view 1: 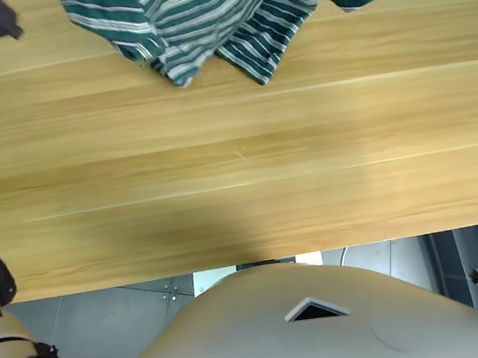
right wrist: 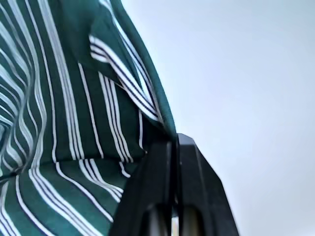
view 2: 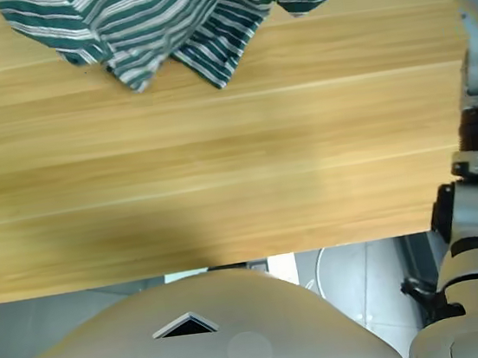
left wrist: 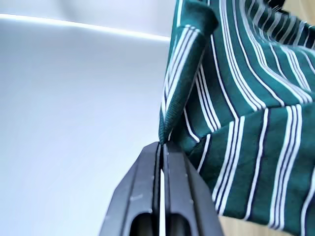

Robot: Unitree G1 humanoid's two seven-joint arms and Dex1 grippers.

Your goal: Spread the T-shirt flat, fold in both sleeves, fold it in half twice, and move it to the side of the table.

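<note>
My left gripper (left wrist: pixel 161 145) and right gripper (right wrist: pixel 173 141) each pinch tight on the shirt (view 1: pixel 227 10) by its edge. It hangs below them, spanning left-to-right along the frame's top, low points drooping onto the table (view 1: pixel 241 196).

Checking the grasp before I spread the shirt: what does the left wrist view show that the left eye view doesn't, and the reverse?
Left wrist view: the left gripper close up, its fingers pressed shut on a folded edge of the T-shirt. Left eye view: the wide wooden table and the T-shirt's two pointed lower corners hanging over its far part. Both: the green striped T-shirt, bunched rather than flat.
</note>
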